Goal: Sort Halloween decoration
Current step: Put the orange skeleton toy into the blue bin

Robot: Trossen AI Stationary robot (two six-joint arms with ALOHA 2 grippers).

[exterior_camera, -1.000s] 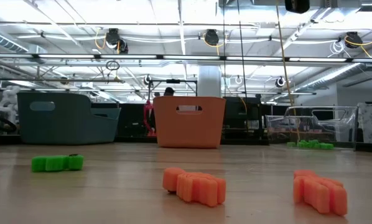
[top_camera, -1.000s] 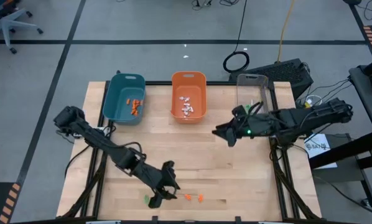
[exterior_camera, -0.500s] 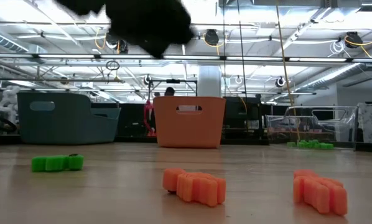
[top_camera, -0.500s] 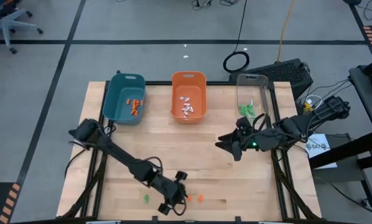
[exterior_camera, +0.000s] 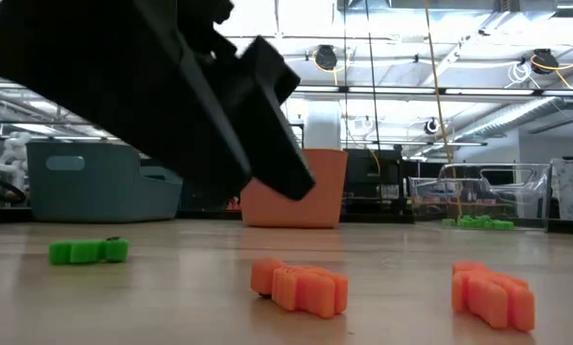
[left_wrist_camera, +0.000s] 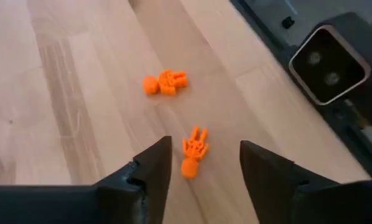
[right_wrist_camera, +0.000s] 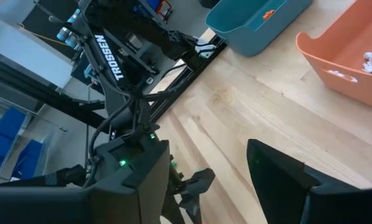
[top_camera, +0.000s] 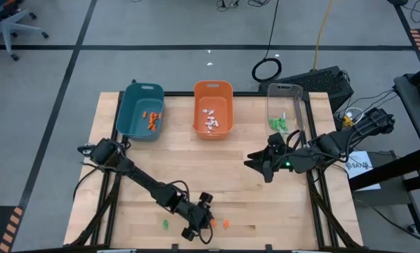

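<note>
We see the left pincer (left_wrist_camera: 198, 168) released, its fingers straddling the nearer orange skeleton trinket (left_wrist_camera: 192, 151) on the bench (top_camera: 266, 204), near its front edge; a second orange trinket (left_wrist_camera: 165, 81) lies just beyond, a green one (top_camera: 165, 224) apart. To grasp well, we judge the fingers should descend centred on the torso and close gently. The right pincer (top_camera: 254, 161) waits, also released, beside the clear bin (top_camera: 287, 95).

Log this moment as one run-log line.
left pincer: open above orange trinket | right pincer: open, waiting mid-table | loose: second orange trinket, green trinket
</note>
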